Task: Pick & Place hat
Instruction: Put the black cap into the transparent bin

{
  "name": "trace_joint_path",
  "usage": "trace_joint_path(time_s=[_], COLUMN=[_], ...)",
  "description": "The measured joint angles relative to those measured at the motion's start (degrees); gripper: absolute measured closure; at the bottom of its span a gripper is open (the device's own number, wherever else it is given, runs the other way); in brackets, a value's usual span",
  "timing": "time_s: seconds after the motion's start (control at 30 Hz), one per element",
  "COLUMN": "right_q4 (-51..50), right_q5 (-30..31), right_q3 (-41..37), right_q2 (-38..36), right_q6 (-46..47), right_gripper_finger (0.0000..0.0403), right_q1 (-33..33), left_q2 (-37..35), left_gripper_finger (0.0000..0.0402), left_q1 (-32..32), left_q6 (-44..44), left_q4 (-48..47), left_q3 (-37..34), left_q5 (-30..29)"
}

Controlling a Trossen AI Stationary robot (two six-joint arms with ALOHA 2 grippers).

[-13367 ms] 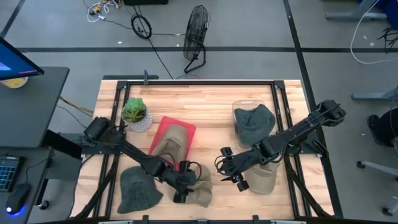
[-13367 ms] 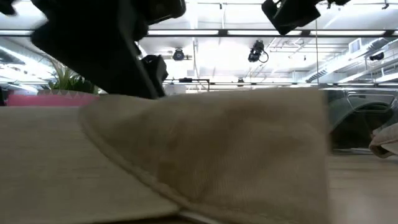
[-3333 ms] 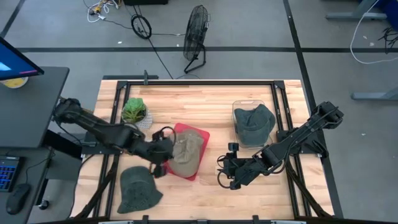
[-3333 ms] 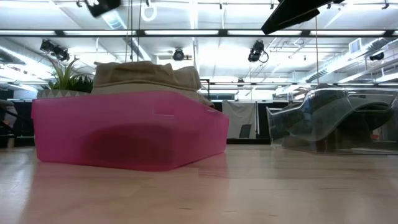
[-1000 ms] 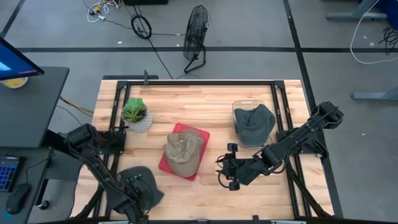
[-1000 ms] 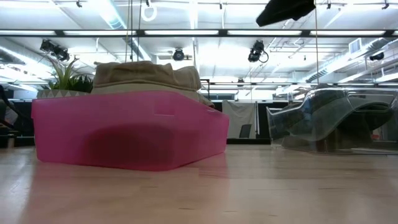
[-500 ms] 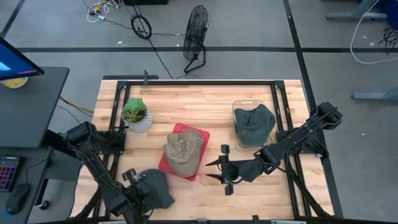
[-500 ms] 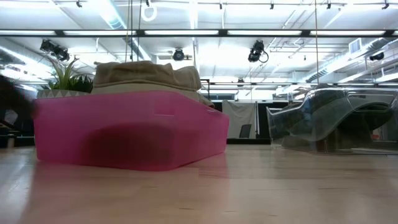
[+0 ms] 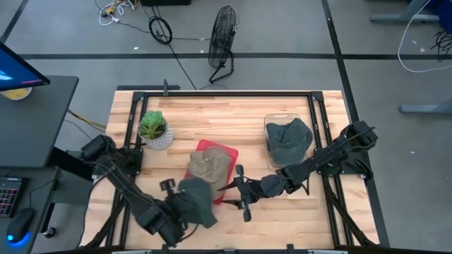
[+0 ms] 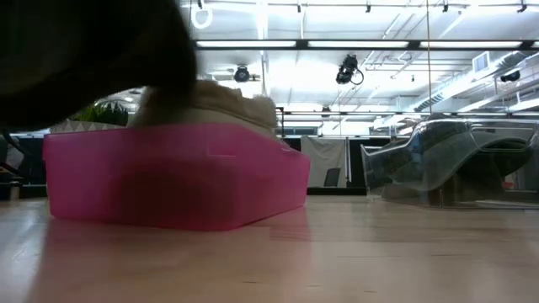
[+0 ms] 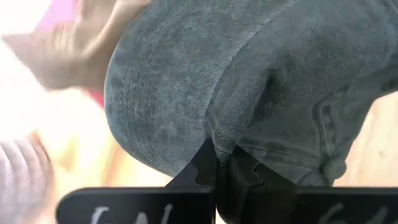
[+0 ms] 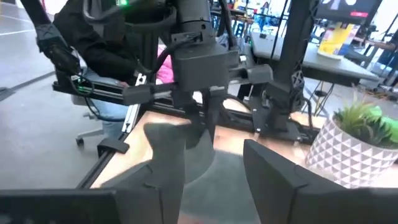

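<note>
My left gripper (image 9: 182,210) is shut on a dark grey-green hat (image 9: 197,200), which it holds just near of the pink bin (image 9: 227,156); the hat shows as a dark blur in the low view (image 10: 93,50). A tan hat (image 9: 209,165) lies in the pink bin. My right gripper (image 9: 241,192) is open and empty, just right of the pink bin's near corner, pointing at the held hat (image 12: 186,158). Another grey hat (image 9: 288,138) lies in a clear container (image 9: 270,121) at the right. My left gripper pinches a fold of the grey-green hat's cloth (image 11: 219,142) between its two shut fingers (image 11: 205,167), coming from the hat's near-left side. The hat spreads out beyond the fingers and is lifted clear of the table.
A potted plant (image 9: 153,128) stands at the far left. The pink bin (image 10: 168,181) and the clear container (image 10: 459,164) stand on the wooden table (image 9: 233,116). A person sits beyond the table's left edge (image 12: 93,56). Bare wood lies at the near right.
My left gripper has carried the grey-green hat from the table's near-left corner up and toward the right, to the pink bin's near side. My right gripper has gone toward the table's left, closer to the pink bin.
</note>
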Motion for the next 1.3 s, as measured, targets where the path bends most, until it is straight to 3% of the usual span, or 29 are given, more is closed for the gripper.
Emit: trace_joint_path(time_s=[0.13, 0.3, 0.53, 0.67, 0.77, 0.9, 1.07, 1.23, 1.3], right_q4=[1.1, 2.9, -2.9, -5.7, -11.6, -20.1, -24.4, -21.9, -21.5], right_q5=[-0.2, -0.6, -0.8, 2.9, 12.5, 23.1, 25.3, 26.9, 30.1], right_q3=[0.0, 0.4, 2.3, 2.6, 2.6, 2.6, 2.7, 2.6, 2.6], right_q2=[-0.4, -1.0, -1.1, -1.1, -1.1, -1.2, -1.1, -1.1, -1.1], right_q6=[-3.8, -8.2, -8.3, -9.8, -12.1, -13.8, -12.3, -14.8, -14.9], right_gripper_finger=[0.0236, 0.0236, 0.0236, 0.0236, 0.0236, 0.0236, 0.0236, 0.0236, 0.0236], right_q1=[-0.1, -0.1, -0.3, -0.5, -0.9, -1.2, -1.3, 0.3, 0.8], left_q2=[0.0, -0.1, -0.2, -0.2, 0.2, 0.2, 0.3, 0.3, 0.2], left_gripper_finger=[0.0391, 0.0392, 0.0390, 0.0391, 0.0389, 0.0390, 0.0390, 0.0389, 0.0389], left_q1=[2.3, 5.6, 11.9, 16.7, 19.3, 21.2, 22.2, 23.7, 23.9], left_q6=[8.8, 16.6, 27.6, 37.4, 43.4, 47.6, 46.2, 42.0, 41.9], left_q4=[0.4, 0.3, 3.7, 11.9, 18.0, 22.0, 20.7, 17.8, 17.9], left_q3=[1.1, 4.0, 8.2, 8.2, 8.1, 8.0, 8.0, 8.0, 8.0], left_q5=[-5.2, -6.7, -18.4, -17.4, -14.1, -14.0, -12.7, -8.7, -8.3])
